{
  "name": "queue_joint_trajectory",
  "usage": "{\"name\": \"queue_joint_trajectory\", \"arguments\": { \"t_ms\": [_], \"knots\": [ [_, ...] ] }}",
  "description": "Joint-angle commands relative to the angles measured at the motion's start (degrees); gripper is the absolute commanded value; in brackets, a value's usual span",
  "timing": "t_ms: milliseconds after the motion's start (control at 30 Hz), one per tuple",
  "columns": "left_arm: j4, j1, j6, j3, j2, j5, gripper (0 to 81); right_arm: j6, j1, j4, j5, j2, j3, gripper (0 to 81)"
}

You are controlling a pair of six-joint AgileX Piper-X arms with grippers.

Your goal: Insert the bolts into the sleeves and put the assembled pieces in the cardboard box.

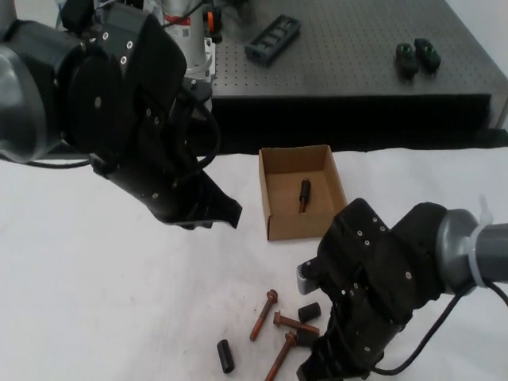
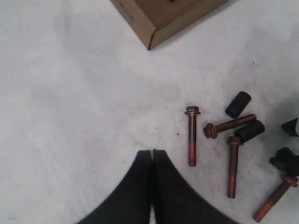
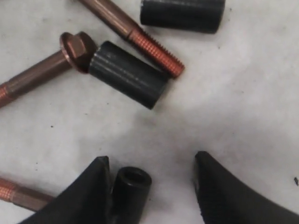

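Lying loose on a white cloth [image 1: 119,302] on the near side of the box [image 1: 294,228] are copper-coloured bolts [image 1: 263,315] and short black sleeves [image 1: 225,355]. The box is open-topped brown cardboard. One assembled piece [image 1: 305,194], a bolt inside a sleeve, lies on its floor.

The left gripper [image 2: 152,154] is to the left of the box, near its front corner. Its two black fingers are pressed together with nothing between them. Its wrist view looks down on the cloth, with a corner of the box at the far edge and several bolts and two sleeves scattered off to one side.

The right gripper [image 3: 153,161] is in front of the box, down among the loose parts. Its fingers [image 3: 88,196] are spread apart. One sleeve [image 3: 131,186] lies on its side between them, touching one finger and well clear of the other, so it is not clamped. Just past the fingertips another sleeve [image 3: 128,73] lies on its side, touching the hex head of one bolt [image 3: 46,70] and the threaded end of another [image 3: 133,35].

Beyond the box, a dark perforated bench [image 1: 357,48] carries a black tray [image 1: 272,38].
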Motion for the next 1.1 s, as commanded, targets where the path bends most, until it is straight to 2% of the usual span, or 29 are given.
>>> {"name": "queue_joint_trajectory", "arguments": {
  "t_ms": [0,200,367,533,733,800,833,967,1033,1067],
  "knots": [
    [0.0,0.0,-0.7,0.2,-0.7,-0.1,0.6,0.3,0.2,1.3,-0.2,1.4,0.0,41.1],
    [1.4,0.0,-0.6,0.2,-0.7,0.1,0.6,0.3,0.2,5.6,-0.2,1.5,0.1,41.1],
    [2.9,0.0,-0.6,0.2,-0.7,7.1,0.6,0.3,0.2,10.4,-0.2,1.5,0.1,41.1],
    [2.9,0.0,-0.6,0.2,-0.7,8.9,0.6,-0.9,0.2,12.4,-0.3,1.5,0.1,40.1],
    [2.9,0.0,-0.1,0.2,-0.7,9.0,0.1,-1.0,0.2,10.2,-0.3,1.5,0.1,18.2],
    [2.9,0.0,1.1,0.6,-0.7,9.5,4.4,-1.0,0.2,9.2,-0.3,1.5,0.1,12.5],
    [2.9,0.0,1.7,0.9,-0.7,10.6,9.3,-1.0,0.2,8.6,-0.3,1.5,0.1,10.4],
    [2.7,0.0,2.1,2.9,-0.3,13.9,40.5,-1.1,0.2,7.0,-0.1,1.5,0.1,9.2],
    [2.7,0.0,2.1,3.9,-0.2,14.2,47.5,-1.9,0.2,6.3,-0.2,1.5,0.1,9.2],
    [2.6,0.0,2.1,4.4,0.1,14.2,47.3,-2.4,0.2,5.9,-0.2,1.5,0.1,9.2]
  ]
}}
